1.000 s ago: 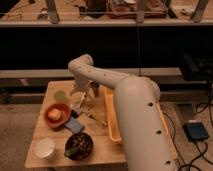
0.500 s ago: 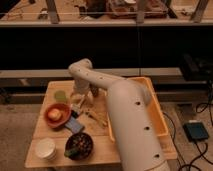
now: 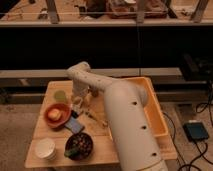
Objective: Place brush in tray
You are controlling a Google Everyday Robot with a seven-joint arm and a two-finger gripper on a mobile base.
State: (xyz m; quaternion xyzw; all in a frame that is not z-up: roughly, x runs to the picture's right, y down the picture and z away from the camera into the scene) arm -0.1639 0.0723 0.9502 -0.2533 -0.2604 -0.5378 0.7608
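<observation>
My gripper (image 3: 81, 101) hangs from the wrist at the back left of the wooden table (image 3: 50, 87), low over the tabletop between a green cup (image 3: 60, 95) and the tray. The tray (image 3: 150, 112) is a large yellow-orange bin on the table's right side, and my thick white arm (image 3: 122, 125) hides its left part. I cannot pick out the brush; it is hidden under or beside the gripper.
An orange bowl with food (image 3: 56, 114) sits left of the gripper. A blue item (image 3: 76, 125) and a thin yellowish utensil (image 3: 96, 118) lie just in front of it. A dark bowl (image 3: 79, 145) and a white cup (image 3: 45, 148) stand near the front edge.
My forearm has swung left, uncovering more of the tray's right side. The gripper has stayed over about the same spot and sits slightly lower.
</observation>
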